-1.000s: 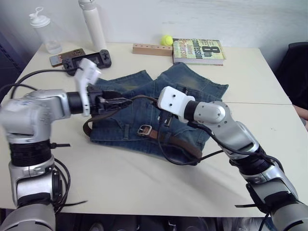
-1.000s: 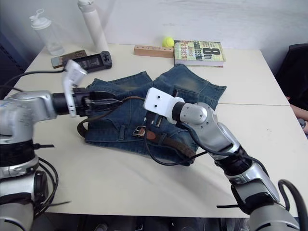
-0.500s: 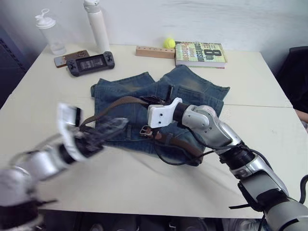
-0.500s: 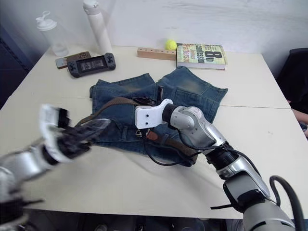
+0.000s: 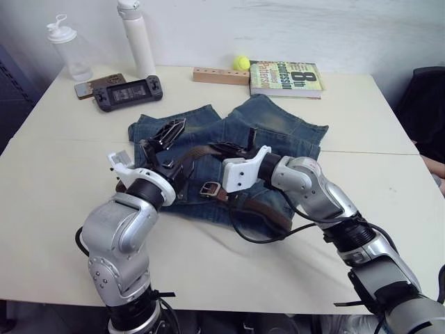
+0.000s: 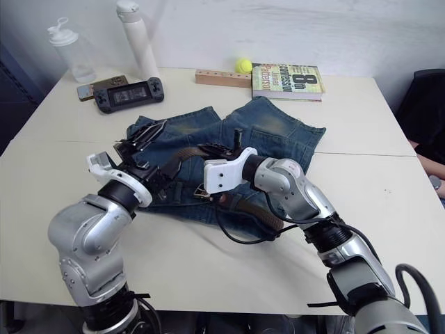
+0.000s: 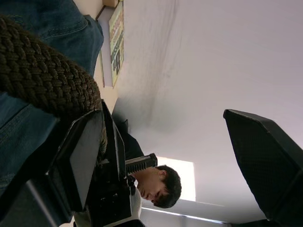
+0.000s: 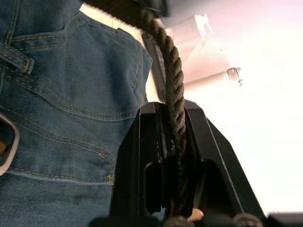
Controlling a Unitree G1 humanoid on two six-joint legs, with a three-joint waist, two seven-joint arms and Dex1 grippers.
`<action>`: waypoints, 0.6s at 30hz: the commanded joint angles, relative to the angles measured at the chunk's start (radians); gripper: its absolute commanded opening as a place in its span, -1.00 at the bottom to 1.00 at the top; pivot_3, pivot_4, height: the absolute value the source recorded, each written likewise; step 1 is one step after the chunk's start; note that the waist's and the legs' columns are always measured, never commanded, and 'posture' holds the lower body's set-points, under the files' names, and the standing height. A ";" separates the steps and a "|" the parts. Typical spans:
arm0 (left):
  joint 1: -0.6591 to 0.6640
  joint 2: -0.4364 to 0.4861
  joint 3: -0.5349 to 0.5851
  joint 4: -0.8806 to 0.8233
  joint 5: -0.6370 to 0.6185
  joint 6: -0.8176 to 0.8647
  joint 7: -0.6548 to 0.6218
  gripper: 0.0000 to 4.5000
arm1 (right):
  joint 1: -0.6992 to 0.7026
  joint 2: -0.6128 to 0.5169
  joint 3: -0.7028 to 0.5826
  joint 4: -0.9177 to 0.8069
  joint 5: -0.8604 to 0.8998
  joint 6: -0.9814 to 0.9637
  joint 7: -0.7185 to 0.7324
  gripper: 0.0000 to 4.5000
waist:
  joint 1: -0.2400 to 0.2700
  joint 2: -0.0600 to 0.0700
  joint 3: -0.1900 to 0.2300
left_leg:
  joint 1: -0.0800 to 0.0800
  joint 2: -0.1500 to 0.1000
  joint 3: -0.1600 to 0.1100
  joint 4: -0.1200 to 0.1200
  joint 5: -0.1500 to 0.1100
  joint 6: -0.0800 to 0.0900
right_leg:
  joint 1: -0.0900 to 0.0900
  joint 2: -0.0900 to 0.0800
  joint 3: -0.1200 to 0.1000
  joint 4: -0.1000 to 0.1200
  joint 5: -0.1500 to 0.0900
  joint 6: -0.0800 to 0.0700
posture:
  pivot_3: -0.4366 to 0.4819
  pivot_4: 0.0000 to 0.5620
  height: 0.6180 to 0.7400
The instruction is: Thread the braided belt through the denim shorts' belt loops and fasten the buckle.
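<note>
The left end effector (image 5: 161,142) has swung back over the shorts (image 5: 278,129) at worktop (image 5: 389,111) centre, fingers apart — no longer holding the belt (image 5: 191,154). The right end effector (image 5: 233,149) stays clamped on it, buckle (image 5: 208,188) at 6 o'clock; threading unfinished.
</note>
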 commanded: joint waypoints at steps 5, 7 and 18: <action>0.081 0.049 -0.141 -0.138 -0.008 -0.074 0.024 0.98 | -0.017 0.002 -0.054 -0.032 0.003 0.005 0.003 -1.00 | 0.000 0.001 0.000 | 0.000 0.000 0.000 0.000 0.000 0.000 | 0.000 0.000 0.000 -0.004 0.000 0.000 | -0.05 -0.47 0.96; 0.072 0.062 -0.105 -0.091 -0.008 -0.061 -0.005 0.98 | -0.018 0.006 -0.055 -0.038 0.004 0.009 0.005 -1.00 | -0.002 0.001 0.001 | 0.000 0.000 0.000 0.000 0.000 0.000 | 0.001 0.000 0.000 -0.004 0.000 0.000 | -0.05 -0.47 0.96; -0.031 0.010 0.024 0.166 -0.008 0.122 -0.143 0.98 | 0.008 0.025 -0.060 -0.114 0.020 0.038 0.042 -1.00 | 0.007 0.002 0.001 | -0.001 0.001 0.000 -0.001 0.000 -0.001 | 0.001 0.002 0.000 -0.006 0.000 0.000 | -0.05 -0.47 0.96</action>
